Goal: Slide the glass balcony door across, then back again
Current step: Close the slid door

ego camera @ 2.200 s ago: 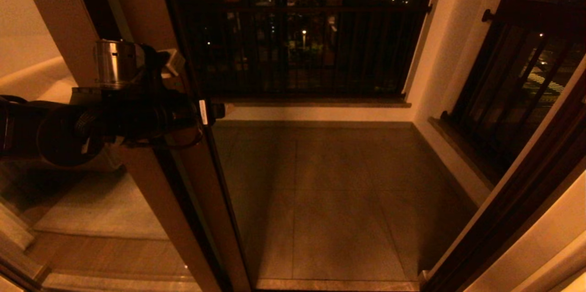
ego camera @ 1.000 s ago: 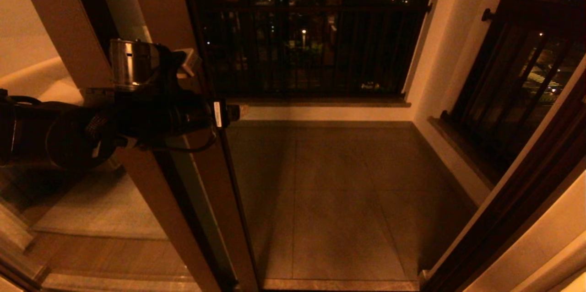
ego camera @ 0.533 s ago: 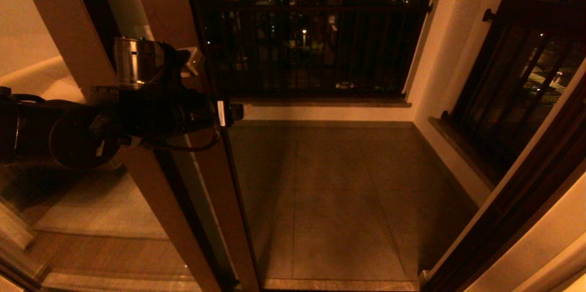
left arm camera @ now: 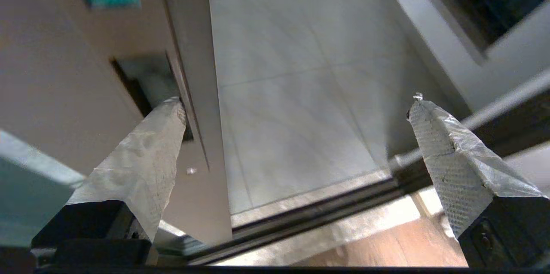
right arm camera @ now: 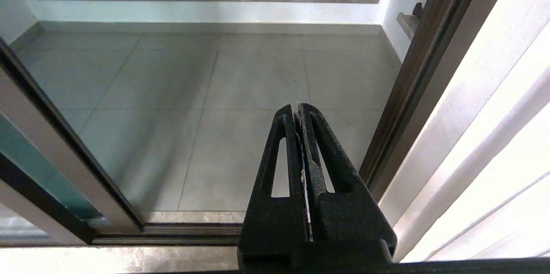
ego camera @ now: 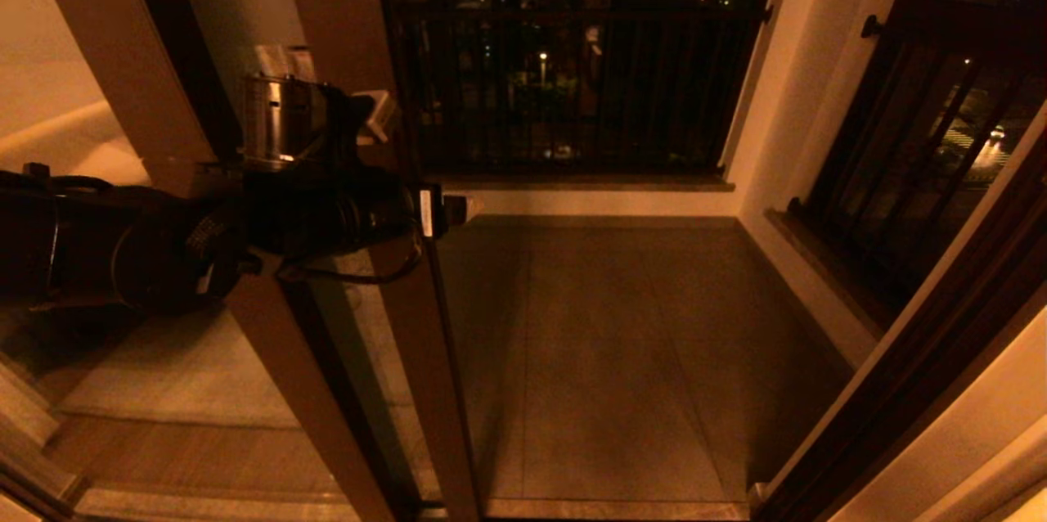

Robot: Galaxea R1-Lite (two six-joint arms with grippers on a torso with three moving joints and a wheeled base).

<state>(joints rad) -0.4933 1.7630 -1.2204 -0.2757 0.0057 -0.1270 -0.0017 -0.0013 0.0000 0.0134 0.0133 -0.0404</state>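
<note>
Left gripper (left arm camera: 296,106) spread wide at left-centre of head view, one finger (left arm camera: 146,153) tucked in slot handle (left arm camera: 148,85) of glass balcony door (ego camera: 409,317); door stile runs just under it. Right gripper (right arm camera: 299,113) closed, empty, over floor tiles (right arm camera: 240,76).

You cannot see the top of the glass balcony door (ego camera: 409,326); the head view's upper edge cuts it off. The left arm (ego camera: 123,248) covers part of its stile there. In the left wrist view one finger (left arm camera: 142,166) of the left claw (left arm camera: 296,115) hides the lower part of the slot handle (left arm camera: 148,78), so contact inside is unclear.
</note>
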